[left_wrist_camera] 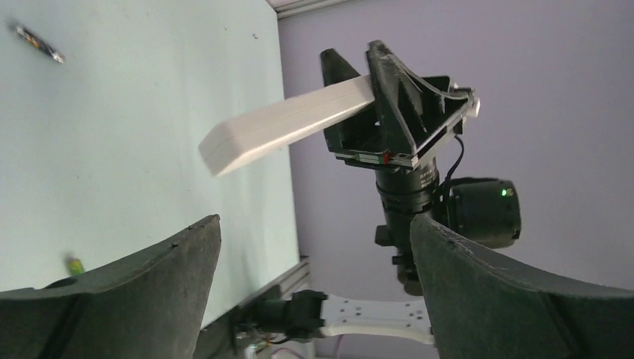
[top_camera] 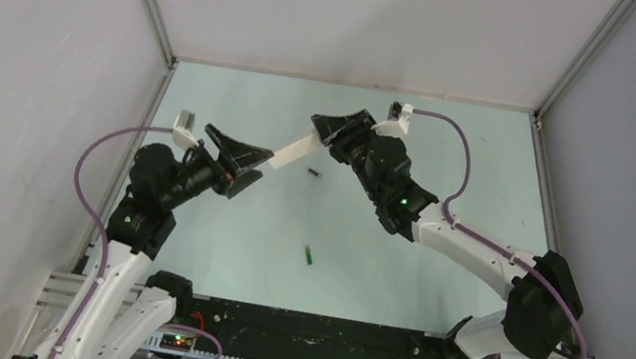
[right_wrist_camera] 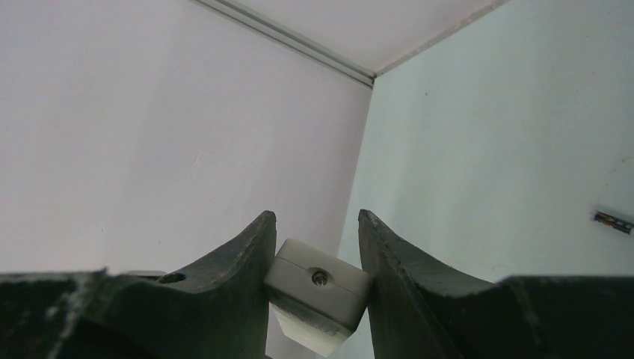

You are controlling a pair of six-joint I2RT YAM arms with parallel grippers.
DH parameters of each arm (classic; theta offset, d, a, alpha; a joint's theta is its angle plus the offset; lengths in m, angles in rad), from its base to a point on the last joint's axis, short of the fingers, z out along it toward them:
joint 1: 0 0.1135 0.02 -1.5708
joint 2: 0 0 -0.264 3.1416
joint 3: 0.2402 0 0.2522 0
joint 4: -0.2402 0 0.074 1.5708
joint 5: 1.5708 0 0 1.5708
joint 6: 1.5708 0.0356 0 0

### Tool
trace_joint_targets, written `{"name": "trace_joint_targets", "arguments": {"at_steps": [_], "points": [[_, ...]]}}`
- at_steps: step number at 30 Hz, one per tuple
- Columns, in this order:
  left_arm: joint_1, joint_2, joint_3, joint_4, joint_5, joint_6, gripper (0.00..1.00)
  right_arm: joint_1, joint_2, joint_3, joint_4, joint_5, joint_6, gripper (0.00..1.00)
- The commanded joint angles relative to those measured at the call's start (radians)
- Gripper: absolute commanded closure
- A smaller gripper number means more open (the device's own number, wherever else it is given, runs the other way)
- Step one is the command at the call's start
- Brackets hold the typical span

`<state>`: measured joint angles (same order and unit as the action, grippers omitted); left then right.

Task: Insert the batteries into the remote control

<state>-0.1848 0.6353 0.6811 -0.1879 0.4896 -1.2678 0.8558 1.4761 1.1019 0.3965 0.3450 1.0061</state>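
Fingers of the right gripper (right_wrist_camera: 315,218) are partly closed. They squeeze one end of the remote control (right_wrist_camera: 318,295) between them. The two black fingers press on both sides of that end. A tiny screw (right_wrist_camera: 319,277) shows in the middle of the white end.

The remote control is a long, thin white bar. It is up in the air, off the table (top_camera: 437,256). It sticks out from the right gripper toward the left gripper (left_wrist_camera: 314,224). The side I can see is plain white, and I cannot tell which face is up.

The left gripper has its fingers spread wide, with nothing in them. The free end of the remote control is out in front of these fingers, not between them.

The black battery (top_camera: 314,173) lies on the pale green table, near the remote control and a bit below it in the top view. The green battery (top_camera: 309,255) lies on the table too, well apart from the black one and closer to where the arms are bolted down.
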Motion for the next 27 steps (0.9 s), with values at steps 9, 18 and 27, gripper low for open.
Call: {"name": "trace_joint_targets", "arguments": {"at_steps": [9, 18, 27], "points": [[-0.005, 0.127, 0.272, -0.121, 0.182, 0.761, 0.00, -0.120, -0.146, 0.019, -0.258, -0.394, 0.023, 1.00], [-0.080, 0.282, 0.309, -0.122, 0.311, 0.842, 0.00, -0.129, -0.155, 0.019, -0.238, -0.575, 0.078, 1.00], [-0.146, 0.425, 0.374, -0.115, 0.403, 0.779, 0.06, -0.113, -0.088, 0.021, -0.177, -0.633, 0.124, 1.00]]}}
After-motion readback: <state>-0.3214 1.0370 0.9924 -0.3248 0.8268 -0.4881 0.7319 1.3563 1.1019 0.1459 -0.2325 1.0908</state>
